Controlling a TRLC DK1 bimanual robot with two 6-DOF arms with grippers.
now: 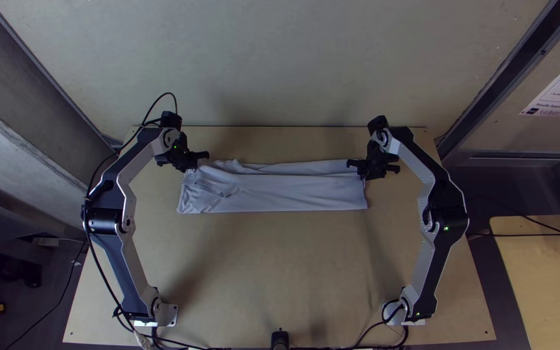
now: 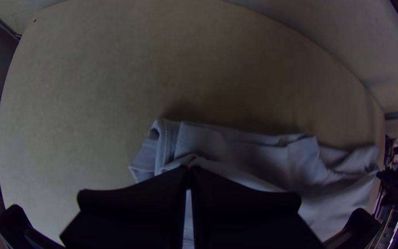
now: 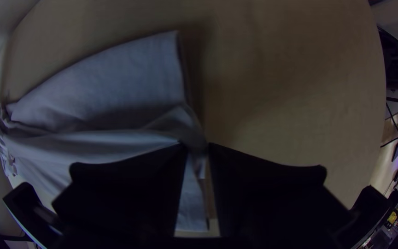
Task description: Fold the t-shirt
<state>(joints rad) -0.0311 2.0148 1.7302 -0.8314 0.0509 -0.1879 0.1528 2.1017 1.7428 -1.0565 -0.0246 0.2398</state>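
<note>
T-shirt (image 1: 273,194): pale, laid as a long narrow band across the desk (image 1: 260,272), past its middle on the side away from my arm bases.
Fold: I judge I'm on a lengthwise fold, worked at both ends of the far side; the band shape suggests the shirt is well on its way.
Next move: if I'm taking this edge up, I need a sure bite on the right, then both arms level together towards the bases; if I'm laying it down, I let go gently so the layer doesn't drag.
Left tool (image 2: 189,169): pressed nearly together, pinching a raised ridge of cloth at the far side of the left end.
Left end (image 1: 196,201): the busiest part, with small creases, overlapping layers and a stitched seam.
Far edge (image 1: 286,168): uneven between the tools, wavy near the left, a layer edge showing along it.
Near edge (image 1: 273,211): straight and fairly smooth.
Right end (image 1: 360,199): flatter, cut off squarely, a ridge rising under the tool.
Right tool (image 3: 196,146): slightly spread, cloth between the tips; I can't tell that it grips.
</note>
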